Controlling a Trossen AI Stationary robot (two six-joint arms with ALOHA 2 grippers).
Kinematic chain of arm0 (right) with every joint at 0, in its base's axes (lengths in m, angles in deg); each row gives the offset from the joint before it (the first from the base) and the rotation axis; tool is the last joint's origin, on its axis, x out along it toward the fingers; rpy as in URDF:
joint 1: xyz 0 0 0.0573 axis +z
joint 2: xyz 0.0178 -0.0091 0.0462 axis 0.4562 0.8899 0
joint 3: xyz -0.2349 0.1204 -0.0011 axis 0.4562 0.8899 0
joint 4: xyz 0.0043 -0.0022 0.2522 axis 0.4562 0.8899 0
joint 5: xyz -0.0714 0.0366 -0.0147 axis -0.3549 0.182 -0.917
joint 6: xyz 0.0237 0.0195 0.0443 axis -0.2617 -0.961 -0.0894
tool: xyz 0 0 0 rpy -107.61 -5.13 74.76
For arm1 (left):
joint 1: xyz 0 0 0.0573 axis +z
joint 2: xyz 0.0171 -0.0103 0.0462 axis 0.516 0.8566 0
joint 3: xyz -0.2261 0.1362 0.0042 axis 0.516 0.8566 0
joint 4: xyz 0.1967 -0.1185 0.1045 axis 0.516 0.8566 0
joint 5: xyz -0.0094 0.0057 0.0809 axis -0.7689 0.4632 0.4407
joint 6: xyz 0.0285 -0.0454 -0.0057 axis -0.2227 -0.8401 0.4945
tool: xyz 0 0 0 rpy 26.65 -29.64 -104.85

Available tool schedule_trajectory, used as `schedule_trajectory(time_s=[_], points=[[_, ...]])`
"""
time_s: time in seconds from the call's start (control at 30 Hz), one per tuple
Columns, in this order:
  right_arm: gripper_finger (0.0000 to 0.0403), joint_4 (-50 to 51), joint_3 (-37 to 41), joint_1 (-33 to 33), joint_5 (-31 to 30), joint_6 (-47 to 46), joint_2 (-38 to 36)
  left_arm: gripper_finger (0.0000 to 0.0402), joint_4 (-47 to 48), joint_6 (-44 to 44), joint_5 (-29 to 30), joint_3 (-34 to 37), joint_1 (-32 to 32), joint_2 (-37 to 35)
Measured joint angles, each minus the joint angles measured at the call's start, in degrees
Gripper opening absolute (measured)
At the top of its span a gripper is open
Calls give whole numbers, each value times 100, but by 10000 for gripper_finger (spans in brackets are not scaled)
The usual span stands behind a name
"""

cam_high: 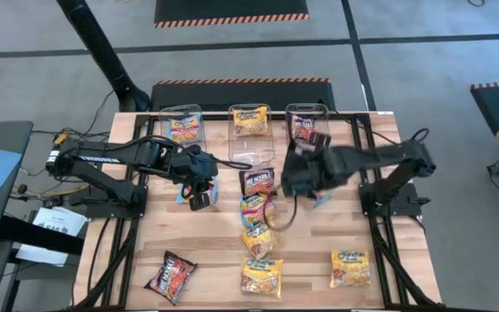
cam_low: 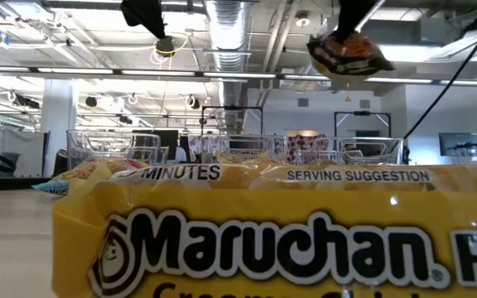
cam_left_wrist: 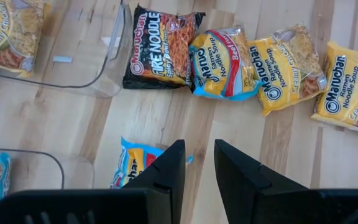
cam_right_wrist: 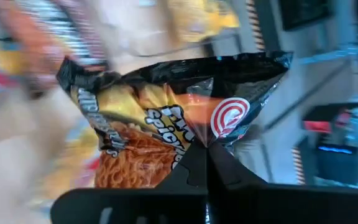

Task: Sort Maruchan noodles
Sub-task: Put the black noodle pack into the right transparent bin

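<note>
**Right gripper holds a black packet in the air**

The right gripper is clamped shut on a black packet, pinching its lower edge; in the low view this packet hangs at the upper right of the frame, clear of the table.

The left gripper hovers left of centre in the high view, fingers a little apart and holding nothing, directly over a blue packet lying on the table.

Three bins line the upper edge of the table, each with a packet inside. A column of packets runs down the middle: another black one on top, then blue and yellow ones. A yellow packet lies at lower right, a black one at lower left.
</note>
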Motion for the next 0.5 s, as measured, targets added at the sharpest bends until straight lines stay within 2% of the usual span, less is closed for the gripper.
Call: schedule_trajectory(time_s=[0.27, 0.5], points=[[4, -152, 0, -1329, -856, 1292, -28, 73, 0, -4, -1, 0, 0, 0], [4, -1126, 453, -2195, -1007, 2235, -49, 73, 48, -24, 2, 0, 0, 0]])
